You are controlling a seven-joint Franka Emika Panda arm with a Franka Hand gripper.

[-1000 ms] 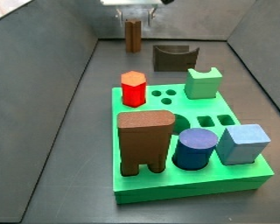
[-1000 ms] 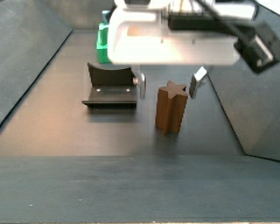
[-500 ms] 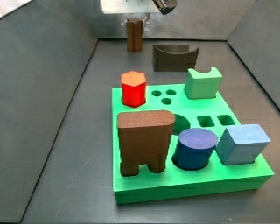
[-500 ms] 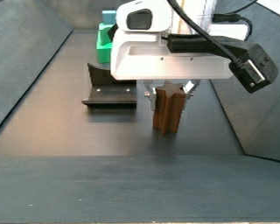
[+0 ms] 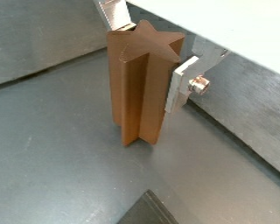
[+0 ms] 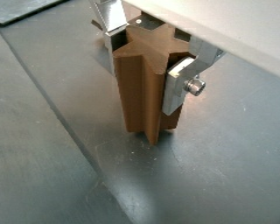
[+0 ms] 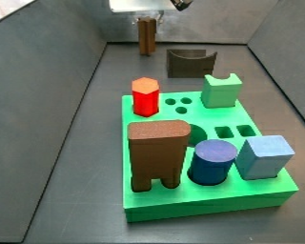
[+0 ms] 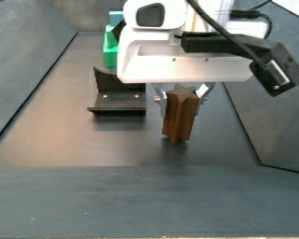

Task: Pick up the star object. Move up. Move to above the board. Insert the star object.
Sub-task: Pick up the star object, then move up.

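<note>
The star object [image 7: 145,36] is a tall reddish-brown ridged column standing upright on the dark floor at the far end, beyond the board [image 7: 206,206]. It also shows in a side view [image 8: 179,117] and in both wrist views [image 5: 136,87] [image 6: 140,96]. My gripper [image 8: 179,95] is lowered over its upper part. The silver fingers [image 6: 178,83] press against opposite sides of the column, so the gripper [image 5: 147,52] [image 6: 143,66] [image 7: 145,17] is shut on it. The column's foot rests on the floor.
The green board carries a red hexagonal peg [image 7: 145,95], a brown arch block [image 7: 159,152], a blue cylinder [image 7: 213,162], a light-blue cube [image 7: 266,155] and a pale-green notched block [image 7: 221,90]. The fixture [image 7: 189,63] [image 8: 117,93] stands beside the star. Grey walls enclose the floor.
The gripper came down over the star object and its fingers closed in from wide apart to touching the column's sides. The column has not moved.
</note>
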